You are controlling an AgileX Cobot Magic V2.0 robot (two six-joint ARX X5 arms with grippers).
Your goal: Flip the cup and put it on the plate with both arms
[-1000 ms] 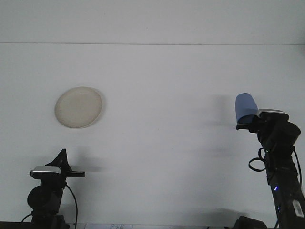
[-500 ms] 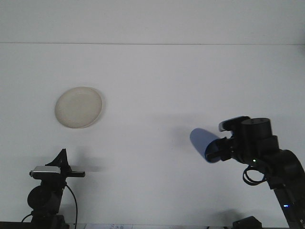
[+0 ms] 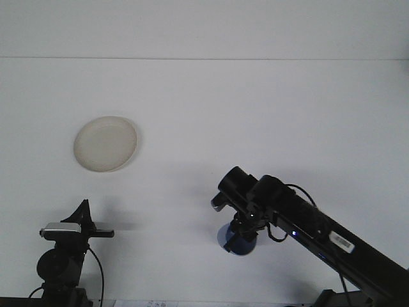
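Note:
A blue cup (image 3: 230, 245) shows low in the middle of the white table, mostly covered by the right arm's wrist. My right gripper (image 3: 239, 235) points down and is shut on the cup, which is at or just above the table surface. The cream plate (image 3: 105, 143) lies flat at the left, far from the cup and with nothing on it. My left gripper (image 3: 83, 211) rests at the bottom left, below the plate, holding nothing.
The right arm (image 3: 319, 230) stretches diagonally from the bottom right corner toward the table's centre. The table's far edge (image 3: 204, 59) runs across the top of the view.
The right arm swung the blue cup from the right side down and left to the low centre, turning the gripper downward. The left arm and plate stayed still.

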